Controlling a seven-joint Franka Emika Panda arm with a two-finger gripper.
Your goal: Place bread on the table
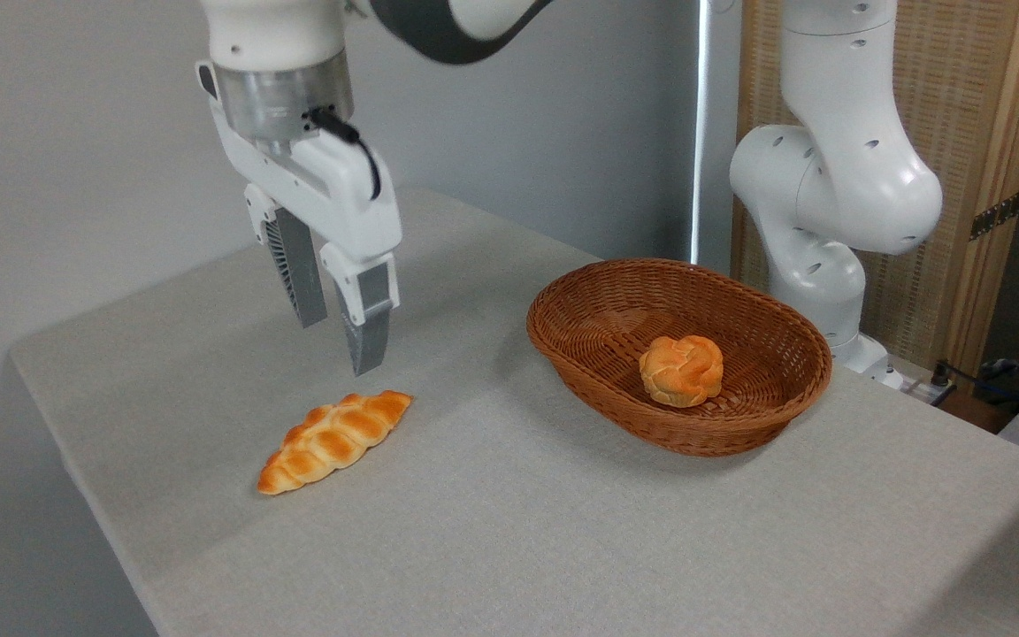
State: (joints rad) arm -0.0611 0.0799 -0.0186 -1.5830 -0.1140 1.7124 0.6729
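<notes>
Golden-orange and braided, the bread lies flat on the table, below the jaws and clear of them, its upper right tip nearly under the nearer fingertip and the rest of the loaf running down and to the left of it. The gripper hangs above the grey fabric with its two fingers pointing down; the jaws stand apart with a moderate gap, holding nothing and touching nothing. Well to the right of the jaws sits a brown wicker basket, and inside it rests a round knotted bun. By count: one braided loaf, one bun, one basket, one gripper with two fingers. Behind the basket, farther right of the jaws, the white arm base rises beside a wooden screen.
</notes>
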